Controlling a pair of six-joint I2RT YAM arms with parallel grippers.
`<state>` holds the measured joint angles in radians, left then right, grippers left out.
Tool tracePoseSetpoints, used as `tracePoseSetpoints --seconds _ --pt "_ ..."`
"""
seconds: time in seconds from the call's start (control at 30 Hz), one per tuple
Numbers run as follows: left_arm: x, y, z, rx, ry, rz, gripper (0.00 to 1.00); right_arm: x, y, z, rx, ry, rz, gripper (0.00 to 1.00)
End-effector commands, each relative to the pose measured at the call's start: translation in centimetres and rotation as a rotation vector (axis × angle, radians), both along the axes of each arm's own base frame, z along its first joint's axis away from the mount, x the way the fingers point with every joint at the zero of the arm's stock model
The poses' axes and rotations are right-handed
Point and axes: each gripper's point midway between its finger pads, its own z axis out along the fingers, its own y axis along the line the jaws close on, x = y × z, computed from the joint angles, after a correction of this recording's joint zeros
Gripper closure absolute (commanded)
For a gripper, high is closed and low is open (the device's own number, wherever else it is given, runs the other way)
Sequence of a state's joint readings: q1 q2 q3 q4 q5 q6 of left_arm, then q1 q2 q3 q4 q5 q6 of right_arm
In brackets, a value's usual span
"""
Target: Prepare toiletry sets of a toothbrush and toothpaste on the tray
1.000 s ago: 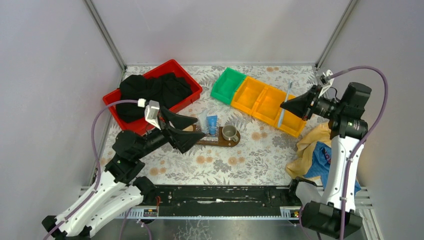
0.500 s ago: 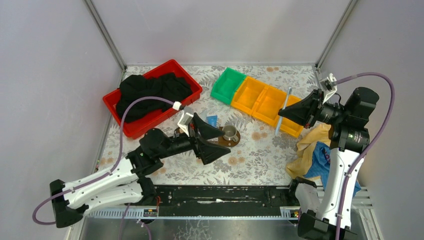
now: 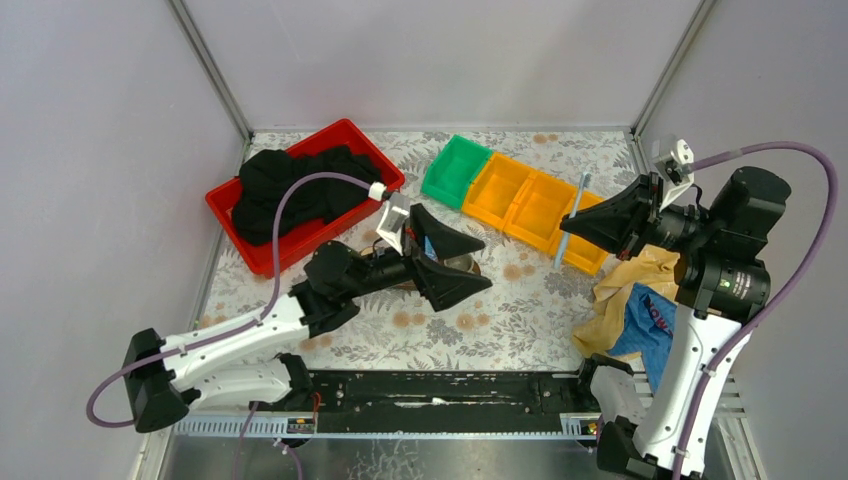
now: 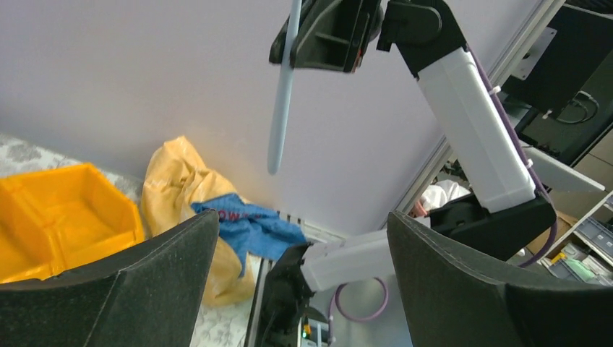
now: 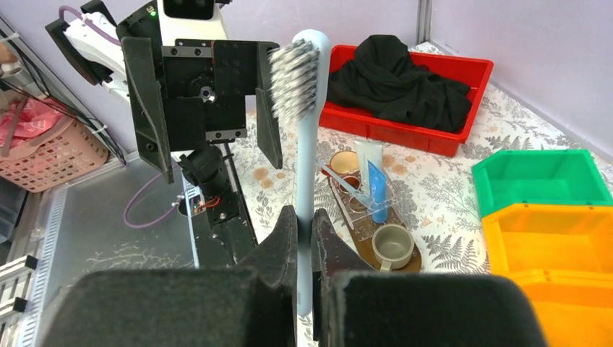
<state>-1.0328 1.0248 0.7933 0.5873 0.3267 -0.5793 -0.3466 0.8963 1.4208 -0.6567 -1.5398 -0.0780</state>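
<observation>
Right tool (image 3: 574, 221): fingers pressed together on the toothbrush (image 3: 581, 188), pinching it around the middle of the handle. From the right wrist view the brush stands upright, bristle head at the top and facing left. It is held in the air above the orange bins (image 3: 520, 195), touching neither the bins nor the counter (image 3: 520, 310).

Left tool (image 3: 478, 262): fingers spread wide, nothing between them. It hangs over the tray (image 5: 363, 246) and hides most of it from the top camera. Its tips point toward the right arm.

On the tray we see a clear holder (image 5: 360, 202) with two toothpaste tubes standing in it, one whitish (image 5: 366, 155) and one blue (image 5: 376, 184), just beside each other. A grey mug (image 5: 392, 243) sits at the near end of the tray in the right wrist view, and a brown cup (image 5: 345, 163) at the far end.

Elsewhere on the counter:
- a red crate (image 3: 345, 127) at the far left, filled with black cloth (image 3: 300, 185)
- a green bin (image 3: 455, 170) touching the row of orange bins
- a yellow bag (image 3: 625, 285) under a blue cloth (image 3: 650, 320) near the right arm's base
</observation>
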Motion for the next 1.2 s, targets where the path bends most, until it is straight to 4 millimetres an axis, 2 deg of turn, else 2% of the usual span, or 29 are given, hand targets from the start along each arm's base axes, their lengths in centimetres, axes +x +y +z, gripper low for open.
tracePoseSetpoints --seconds 0.0,0.1,0.23,0.73,0.97,1.03,1.1,1.17 --pt "-0.4 -1.0 4.9 -0.153 -0.058 -0.058 0.10 -2.2 0.9 1.4 0.025 -0.021 0.099 1.00" --pt "0.0 -2.2 5.6 -0.181 -0.033 -0.072 0.12 -2.4 0.9 1.9 0.017 -0.041 0.099 1.00" --pt "0.9 -3.5 5.6 -0.185 -0.025 -0.020 0.17 -2.2 0.9 1.9 0.021 -0.031 0.098 1.00" --pt "3.7 -10.9 2.5 -0.043 0.006 0.042 0.44 -1.5 0.6 1.1 0.031 -0.009 0.098 1.00" --pt "3.2 -12.4 2.3 -0.035 0.015 -0.007 0.57 -1.2 0.5 0.7 0.036 0.002 0.098 1.00" --pt "3.0 -12.6 2.3 -0.032 0.004 -0.019 0.64 -1.2 0.5 0.6 0.037 0.006 0.098 1.00" --pt "3.0 -12.6 2.4 -0.024 -0.027 -0.015 0.75 -1.1 0.5 0.5 0.038 0.009 0.098 1.00" --pt "3.1 -12.5 2.4 -0.006 -0.067 -0.004 0.88 -0.9 0.4 0.3 0.039 0.013 0.095 0.96"
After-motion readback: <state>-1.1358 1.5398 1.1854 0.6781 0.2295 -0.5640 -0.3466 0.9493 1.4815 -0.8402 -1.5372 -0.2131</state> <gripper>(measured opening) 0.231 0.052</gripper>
